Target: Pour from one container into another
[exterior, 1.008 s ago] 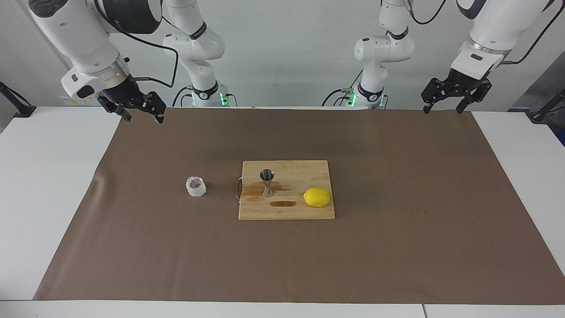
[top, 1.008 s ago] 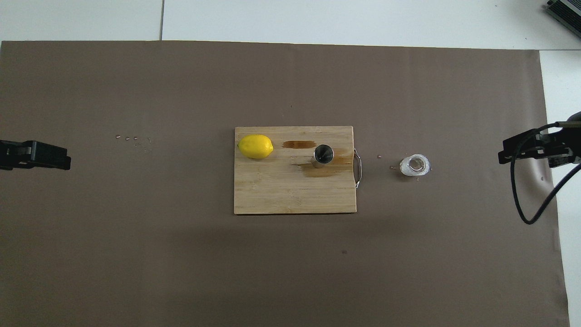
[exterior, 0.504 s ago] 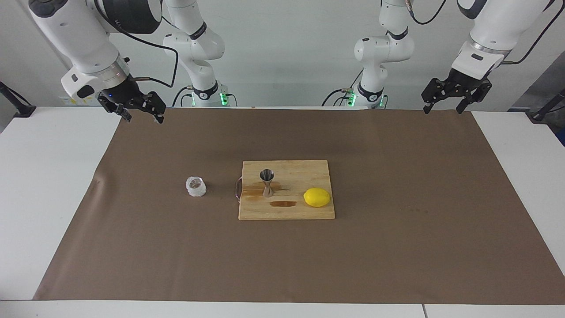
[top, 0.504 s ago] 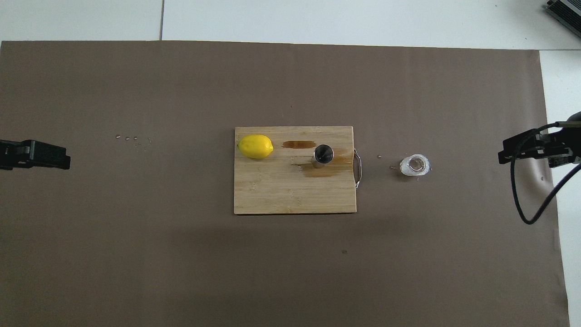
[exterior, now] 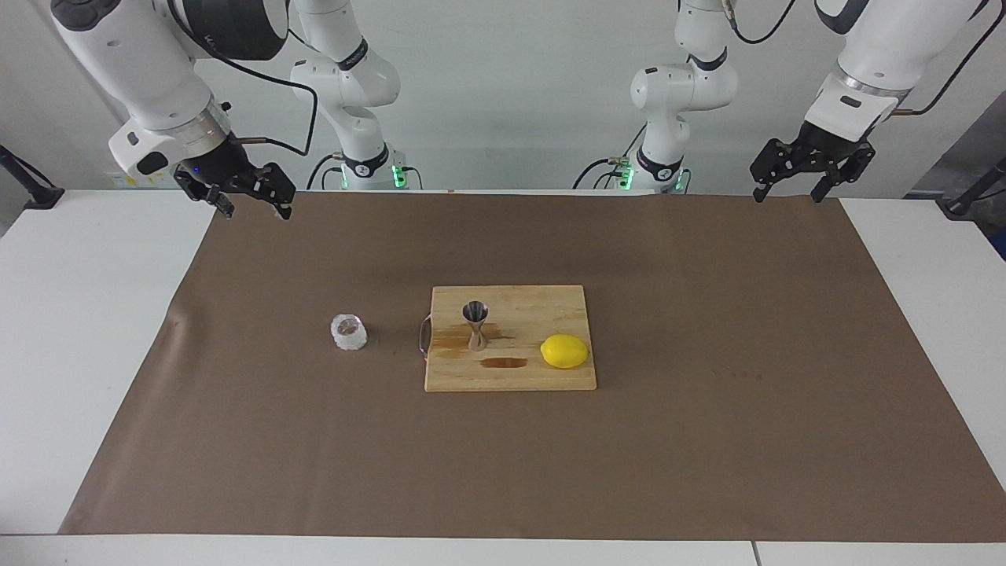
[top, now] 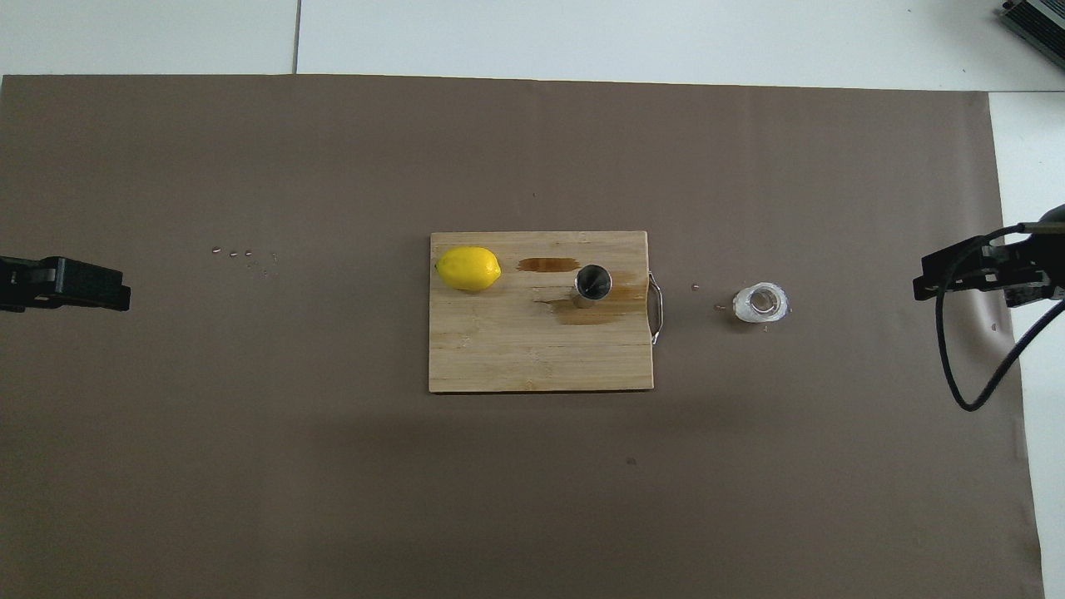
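The bumpy clear glass cup (exterior: 349,332) stands upright on the brown mat, beside the handle end of the cutting board toward the right arm's end; it also shows in the overhead view (top: 760,303). The steel hourglass jigger (exterior: 475,325) stands upright on the wooden cutting board (exterior: 511,373), and shows from above in the overhead view (top: 592,284). My right gripper (exterior: 254,209) hangs open and empty over the mat's edge at its own end (top: 919,287). My left gripper (exterior: 787,194) hangs open and empty at its end (top: 125,295). Both arms wait.
A yellow lemon (exterior: 564,350) lies on the board beside the jigger, toward the left arm's end. Brown stains (top: 549,264) mark the board. A metal handle (top: 656,309) sticks out of the board toward the glass cup. Small crumbs (top: 245,254) lie on the mat.
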